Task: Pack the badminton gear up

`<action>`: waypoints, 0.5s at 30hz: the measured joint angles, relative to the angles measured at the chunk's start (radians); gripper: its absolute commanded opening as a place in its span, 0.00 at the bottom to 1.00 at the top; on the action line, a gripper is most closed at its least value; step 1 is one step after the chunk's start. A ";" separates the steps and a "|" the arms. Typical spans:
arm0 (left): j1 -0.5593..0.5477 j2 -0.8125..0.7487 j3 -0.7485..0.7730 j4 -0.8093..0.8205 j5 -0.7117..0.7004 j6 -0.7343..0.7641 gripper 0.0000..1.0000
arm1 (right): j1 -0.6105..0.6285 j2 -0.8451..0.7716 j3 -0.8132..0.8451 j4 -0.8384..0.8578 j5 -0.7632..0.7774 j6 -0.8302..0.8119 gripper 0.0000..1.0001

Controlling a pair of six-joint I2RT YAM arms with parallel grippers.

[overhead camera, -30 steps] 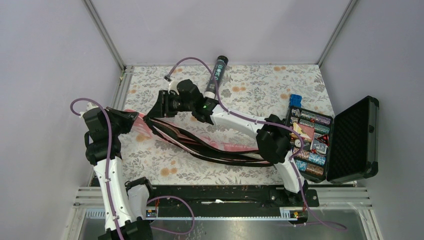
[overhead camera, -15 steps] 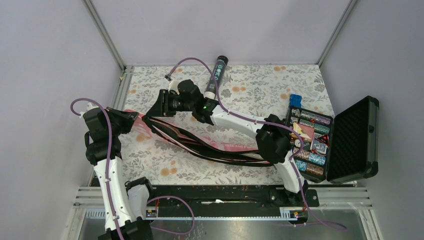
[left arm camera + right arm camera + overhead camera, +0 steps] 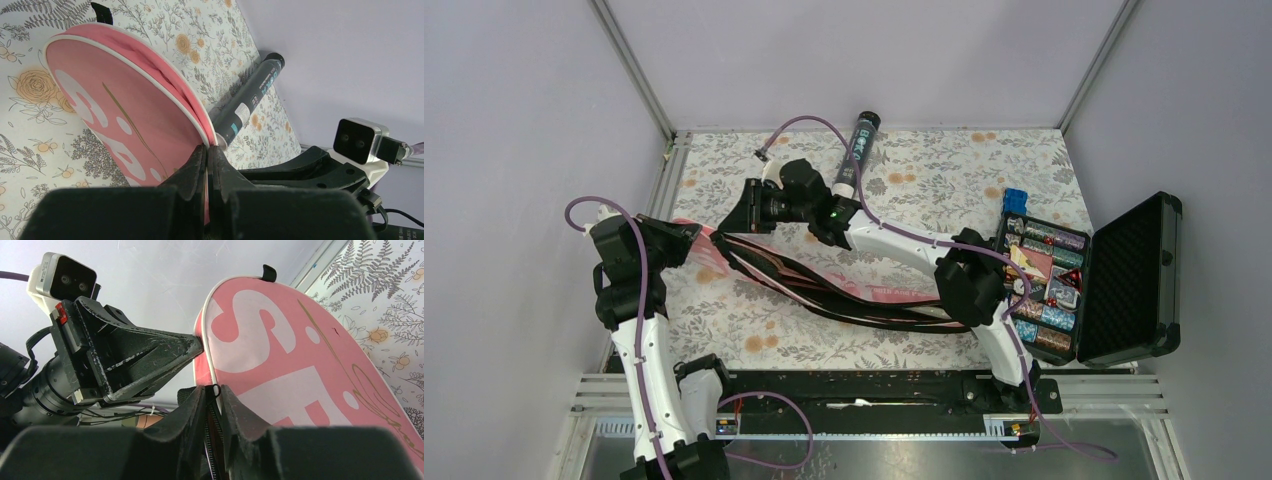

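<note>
Overhead view of a flower-printed bench with two white and black robot arms rising from its near edge.

Nearest, on the left, the left gripper is clenched on the rim of a long pink bag, its two black fingers pressed together over the white piping at the bag's rounded end. Large white letters run along the pink side.

The bag lies diagonally across the middle of the bench. It runs from this raised left end down toward the elbow of the right arm, and dark zip edges gape along its length. A small black loop sticks out at the very tip of the raised end.

Just beside the left gripper, the right arm reaches across from the right, and the right gripper sits at the same end of the bag. Its fingers stand close together on either side of the zip pull, with the zip teeth running back between them. Whether they actually pinch the pull cannot be told.

At the right edge, an open black case holds patterned rolls, and a small blue toy sits at its far corner.

Farthest back, a black tube with teal print lies on the bench beyond the right gripper, outside the bag and angled toward the rear wall.
</note>
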 measured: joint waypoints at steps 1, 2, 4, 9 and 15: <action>0.000 0.000 0.000 0.000 0.000 0.000 0.00 | 0.000 0.001 0.000 0.000 0.000 0.002 0.20; 0.000 0.000 0.000 0.000 0.000 0.000 0.00 | 0.000 0.002 0.000 0.000 0.000 0.005 0.17; 0.000 0.000 0.000 0.000 0.000 0.000 0.00 | -0.001 0.005 0.000 0.001 0.001 0.008 0.02; 0.000 0.000 0.000 -0.002 -0.004 0.000 0.00 | -0.002 0.008 0.000 0.036 0.005 0.030 0.00; -0.006 0.005 0.011 -0.040 -0.059 0.035 0.00 | 0.000 -0.016 -0.074 0.076 0.032 0.020 0.00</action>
